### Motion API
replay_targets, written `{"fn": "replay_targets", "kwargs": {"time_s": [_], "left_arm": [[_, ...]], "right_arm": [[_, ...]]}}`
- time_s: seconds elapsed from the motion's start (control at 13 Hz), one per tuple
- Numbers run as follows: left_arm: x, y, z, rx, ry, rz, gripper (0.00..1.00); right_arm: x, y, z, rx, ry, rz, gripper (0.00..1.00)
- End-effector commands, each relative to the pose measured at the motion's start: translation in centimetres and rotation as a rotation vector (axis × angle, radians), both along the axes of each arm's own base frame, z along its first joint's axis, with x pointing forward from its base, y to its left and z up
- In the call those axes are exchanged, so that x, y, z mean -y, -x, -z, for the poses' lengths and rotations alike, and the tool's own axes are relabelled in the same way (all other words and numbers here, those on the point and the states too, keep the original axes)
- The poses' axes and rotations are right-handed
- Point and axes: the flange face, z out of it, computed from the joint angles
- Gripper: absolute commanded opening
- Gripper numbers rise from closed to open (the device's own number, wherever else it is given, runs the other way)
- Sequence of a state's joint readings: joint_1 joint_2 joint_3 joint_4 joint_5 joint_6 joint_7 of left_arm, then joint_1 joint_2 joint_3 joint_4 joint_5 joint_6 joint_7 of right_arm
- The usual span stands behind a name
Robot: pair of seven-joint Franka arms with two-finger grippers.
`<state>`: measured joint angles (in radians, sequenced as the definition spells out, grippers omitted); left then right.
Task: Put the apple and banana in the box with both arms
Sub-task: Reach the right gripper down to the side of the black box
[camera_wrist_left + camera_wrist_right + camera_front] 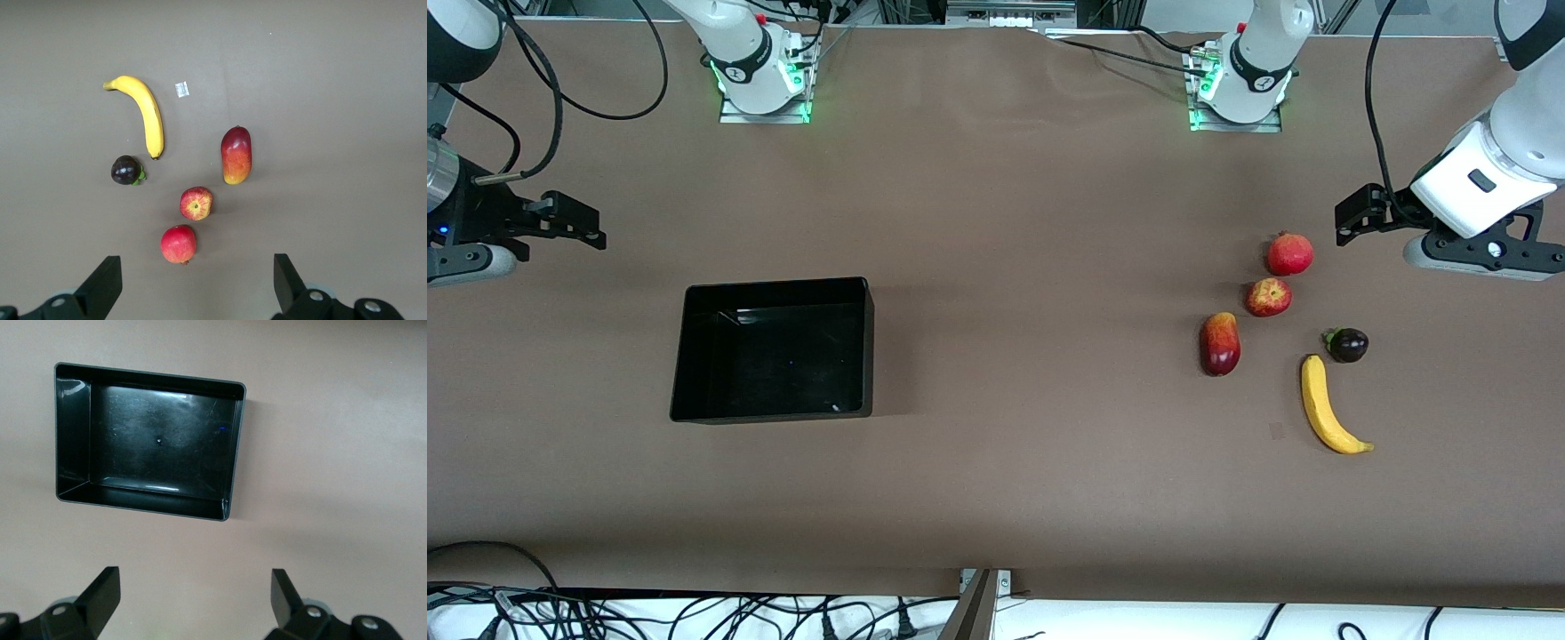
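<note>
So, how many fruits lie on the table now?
5, all toward the left arm's end: pomegranate-like red fruit farthest from the front camera, apple, elongated red-yellow fruit, dark purple fruit, banana nearest. None seem hidden.

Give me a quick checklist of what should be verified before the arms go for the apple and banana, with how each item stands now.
1. Left gripper open, holding nothing: ok.
2. Right gripper open, holding nothing: ok.
3. Apple free to grasp: not quite ok; the round red fruit and the long red-yellow fruit lie close beside it.
4. Banana lying flat, nothing on it: ok, though the dark purple fruit sits by its end.
5. Box upright, nothing inside: ok.
6. Fruit lies at the left arm's end, box at the right arm's end: ok.
</note>
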<state>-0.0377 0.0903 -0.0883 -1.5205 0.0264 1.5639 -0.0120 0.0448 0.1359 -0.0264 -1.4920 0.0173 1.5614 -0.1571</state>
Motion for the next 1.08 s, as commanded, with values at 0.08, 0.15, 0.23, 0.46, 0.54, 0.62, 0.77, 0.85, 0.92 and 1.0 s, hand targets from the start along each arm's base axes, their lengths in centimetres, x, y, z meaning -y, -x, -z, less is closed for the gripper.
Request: {"fn": "replay_targets", "kwargs": {"time_s": [0.08,0.15,0.23,0.46,0.54,0.62,0.77,0.85,0.92,1.0], "left_arm": [[-0.4,0.2,0.0,0.018,-0.021,-0.013,1.00],[-0.3,0.2,0.1,0.016,-0.021,-0.013,1.00],[-0.3,0.2,0.1,0.016,-0.021,-0.011,1.00],[-0.3,0.2,0.0,0.018,-0.022,-0.008,1.00],[-0.1,0.0,0.0,0.019,-0.021,-0.006,1.00],[0.1,0.1,-0.1,0.019,-0.021,-0.003,1.00],[0.3,0.1,0.0,0.016,-0.020,-0.001,1.00],[0.3,0.2,-0.2,0.016,-0.020,0.001,1.00],[0.3,0.3,-0.3,0.019,-0.020,0.001,1.00],[0.3,0.3,-0.6,0.024,-0.019,0.005,1.00]], "right_arm": [[-0.3,0.2,-0.5,0.012,0.026,-0.018,1.00],[-0.4,0.0,-0.2,0.008,0.038,-0.018,1.00],[-0.3,-0.4,0.9,-0.009,0.049,-0.012,1.00],[0.2,-2.6,10.6,-0.082,0.062,-0.004,1.00],[0.5,-2.6,14.3,-0.053,0.065,0.026,1.00],[0.6,-2.0,17.8,-0.037,0.067,0.070,1.00],[1.1,-1.1,24.0,0.006,0.063,0.089,1.00],[1.8,-1.1,26.6,0.020,0.066,0.100,1.00],[2.3,-1.0,29.1,0.020,0.065,0.109,1.00],[3.2,-0.5,31.1,0.021,0.066,0.126,1.00]]}}
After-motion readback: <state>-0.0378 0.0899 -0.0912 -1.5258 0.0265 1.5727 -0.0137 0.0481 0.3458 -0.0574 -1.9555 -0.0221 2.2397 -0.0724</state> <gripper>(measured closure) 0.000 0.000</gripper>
